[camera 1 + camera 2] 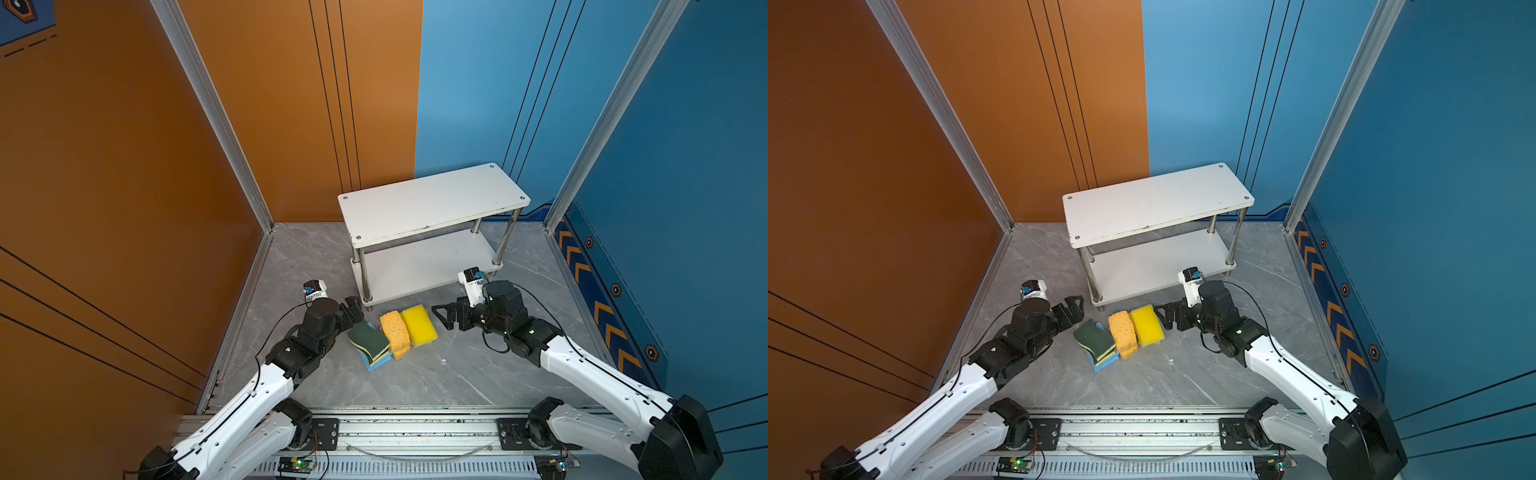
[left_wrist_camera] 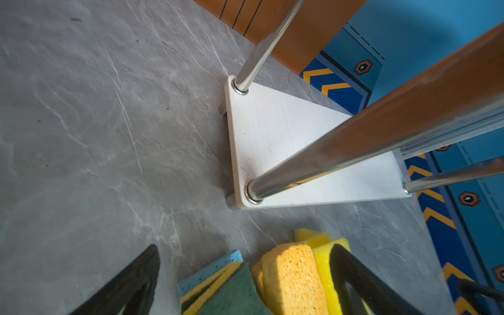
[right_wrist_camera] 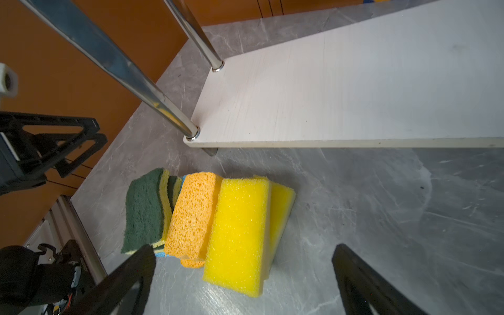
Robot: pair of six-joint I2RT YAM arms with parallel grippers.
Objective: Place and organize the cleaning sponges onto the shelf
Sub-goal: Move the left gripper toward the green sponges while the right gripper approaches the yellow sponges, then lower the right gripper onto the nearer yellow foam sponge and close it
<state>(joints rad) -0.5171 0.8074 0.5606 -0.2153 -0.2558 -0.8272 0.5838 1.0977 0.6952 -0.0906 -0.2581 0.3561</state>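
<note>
The cleaning sponges lie bunched on the grey floor just in front of the shelf (image 1: pixel 432 199). They are green-topped ones (image 1: pixel 369 337) over a light blue one (image 1: pixel 376 363), orange ones (image 1: pixel 395 330) in the middle and bright yellow ones (image 1: pixel 419 324) on the right. The shelf's two white boards carry nothing. My left gripper (image 1: pixel 354 311) is open at the pile's left end, and its wrist view has the green-topped sponge (image 2: pixel 231 294) between its fingers (image 2: pixel 147 272). My right gripper (image 1: pixel 439 318) is open beside the yellow sponge (image 3: pixel 240 231), not touching it.
Orange wall panels (image 1: pixel 124 187) close the left side and blue ones (image 1: pixel 665 208) the right, with aluminium frame posts (image 1: pixel 216 116) at the corners. The arms' rail (image 1: pixel 415 432) runs along the front edge. Chrome shelf posts (image 1: pixel 363 274) stand just behind the sponges.
</note>
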